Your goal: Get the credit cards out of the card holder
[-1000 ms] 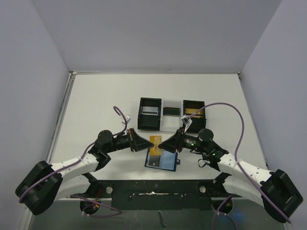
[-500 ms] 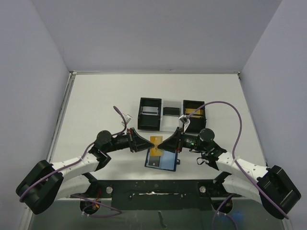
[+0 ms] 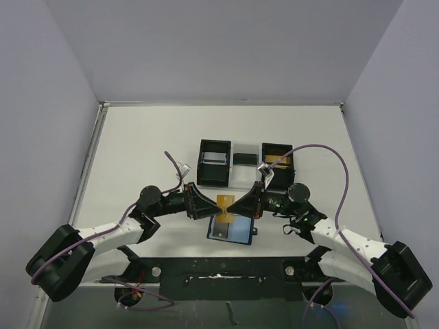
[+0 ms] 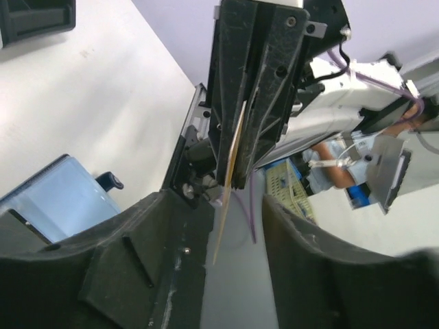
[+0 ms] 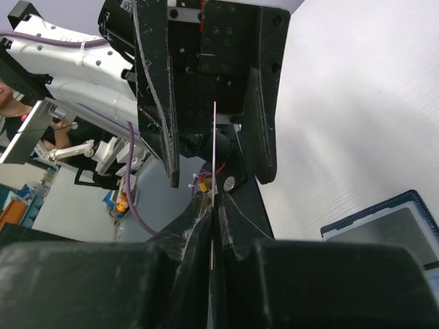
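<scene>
two grippers meet tip to tip above the table (image 3: 137, 151), with one gold card (image 3: 224, 200) between them. the right gripper (image 3: 233, 203) is clamped tight on this card: in its own wrist view the two pads press together on the card's thin edge, and the card stands edge-on straight out from the fingertips. the left gripper (image 3: 214, 203) faces it from the other side with its jaws parted to a middling width. its fingers (image 5: 159, 103) stand on either side of the card with a clear gap on both faces, so they are not gripping it. in the left wrist view the card runs down between that gripper's own spread fingers, while the right gripper's fingers (image 4: 271, 82) pinch its far end.

the card holder (image 3: 233, 231) lies open and flat on the table just below both sets of fingertips, on the side towards the arm bases, with its small snap tab (image 3: 254, 240) under the right gripper. the held card is lifted clear of it.

beyond the fingertips, away from the bases, stand two black boxes (image 3: 215, 164) joined by a white tray (image 3: 244, 152). whether other cards sit in the holder's pockets i cannot tell.
</scene>
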Controlling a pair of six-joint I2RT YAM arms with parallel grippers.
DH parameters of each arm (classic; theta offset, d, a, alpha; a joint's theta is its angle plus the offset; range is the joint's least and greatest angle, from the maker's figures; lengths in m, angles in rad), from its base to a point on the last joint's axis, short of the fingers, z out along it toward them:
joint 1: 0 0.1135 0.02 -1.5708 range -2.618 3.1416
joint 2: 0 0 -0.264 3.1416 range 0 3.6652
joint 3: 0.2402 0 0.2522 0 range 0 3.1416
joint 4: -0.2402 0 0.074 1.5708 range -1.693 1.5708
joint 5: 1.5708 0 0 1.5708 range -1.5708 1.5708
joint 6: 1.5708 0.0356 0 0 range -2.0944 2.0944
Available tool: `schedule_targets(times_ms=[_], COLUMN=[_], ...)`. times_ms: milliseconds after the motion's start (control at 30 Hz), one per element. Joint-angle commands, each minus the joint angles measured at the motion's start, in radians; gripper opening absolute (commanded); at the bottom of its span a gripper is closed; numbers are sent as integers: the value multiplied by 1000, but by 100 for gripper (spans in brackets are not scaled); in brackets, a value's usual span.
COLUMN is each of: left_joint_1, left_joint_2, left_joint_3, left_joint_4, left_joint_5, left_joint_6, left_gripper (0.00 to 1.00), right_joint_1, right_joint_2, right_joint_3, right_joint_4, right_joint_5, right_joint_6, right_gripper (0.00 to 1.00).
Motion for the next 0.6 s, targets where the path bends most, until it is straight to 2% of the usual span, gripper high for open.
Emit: schedule_targets(times_ms=[0, 100, 133, 233, 300, 433, 567], left_joint_1=[20, 35, 39, 47, 52, 62, 70], left_joint_2=[-84, -196, -222, -281, -302, -308, -273], left_joint_3=[45, 88, 120, 187, 230, 337, 438], left_joint_4=[-130, -439, -548, -846, -967, -1127, -1293], left_joint_5=[-37, -167, -253, -434, -516, -616, -739], left_joint_6=[94, 234, 280, 380, 427, 526, 605], left_gripper=[64, 67, 67, 68, 68, 71, 71], right_joint_1=[-53, -99, -111, -118, -118, -116, -116], right_joint_2=[-124, -251, -281, -352, -359, -373, -449], right_joint_3=[78, 119, 138, 198, 264, 325, 271], right_joint_4=[-198, -468, -550, -785, -911, -958, -799], right_joint_5=[63, 185, 246, 519, 667, 775, 854], right_joint_6=[-131, -267, -308, -451, -538, -753, -945], right_gripper=[0, 0, 0, 0, 0, 0, 0])
